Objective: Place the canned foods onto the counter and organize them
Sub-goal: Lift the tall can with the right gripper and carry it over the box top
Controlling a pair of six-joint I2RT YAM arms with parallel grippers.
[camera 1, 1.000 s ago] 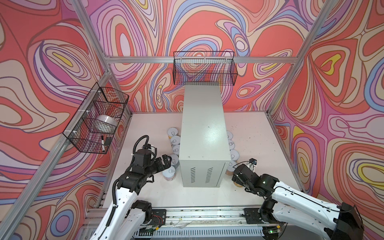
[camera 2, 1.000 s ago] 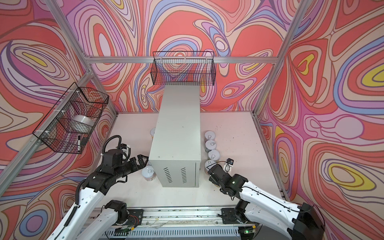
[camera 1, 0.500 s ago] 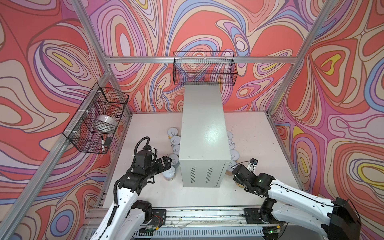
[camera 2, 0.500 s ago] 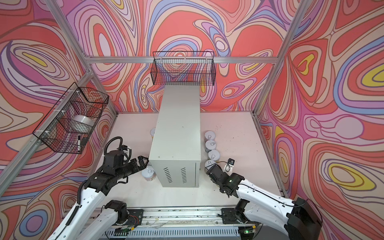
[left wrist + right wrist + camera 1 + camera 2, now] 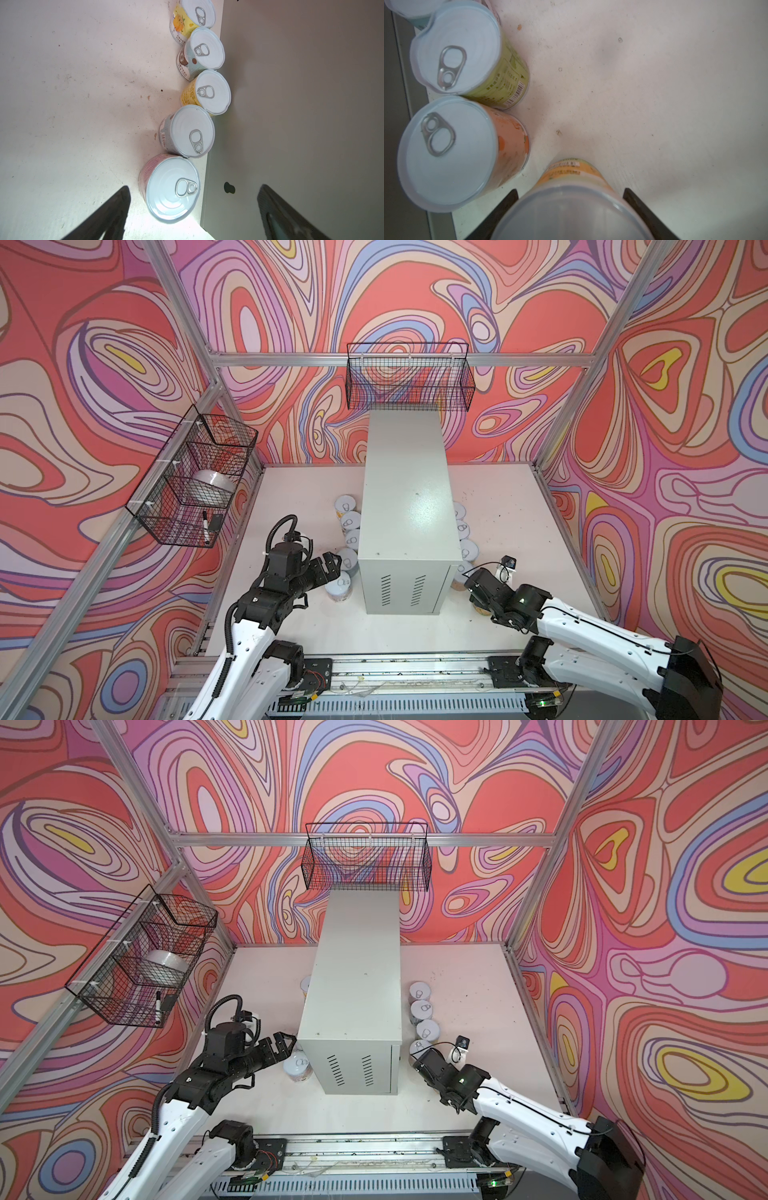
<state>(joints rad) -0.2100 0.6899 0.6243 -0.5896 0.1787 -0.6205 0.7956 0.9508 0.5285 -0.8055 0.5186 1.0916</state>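
The counter (image 5: pixel 409 497) (image 5: pixel 357 977) is a tall grey cabinet with a bare top. A row of canned foods (image 5: pixel 351 521) stands along its left side, another row (image 5: pixel 422 1009) along its right side. My left gripper (image 5: pixel 331 566) (image 5: pixel 194 188) hangs open over the pink-labelled can (image 5: pixel 172 191) at the counter's front left corner, one finger beside the counter's left side. My right gripper (image 5: pixel 478 597) (image 5: pixel 570 191) is shut on an orange-labelled can (image 5: pixel 571 207) that stands on the table, a finger pressed on each side. A peach-labelled can (image 5: pixel 446 153) and a green one (image 5: pixel 456 56) stand beside it.
A black wire basket (image 5: pixel 409 377) hangs on the back wall just above the counter's far end. Another wire basket (image 5: pixel 195 477) on the left wall holds a white tape roll (image 5: pixel 212 485) and a marker (image 5: pixel 205 526). The grey counter wall (image 5: pixel 394 104) is close to the right-hand cans.
My right gripper's jaws have narrowed from wide open onto the orange-labelled can, and it has shifted slightly away from the counter. The left gripper has barely moved.
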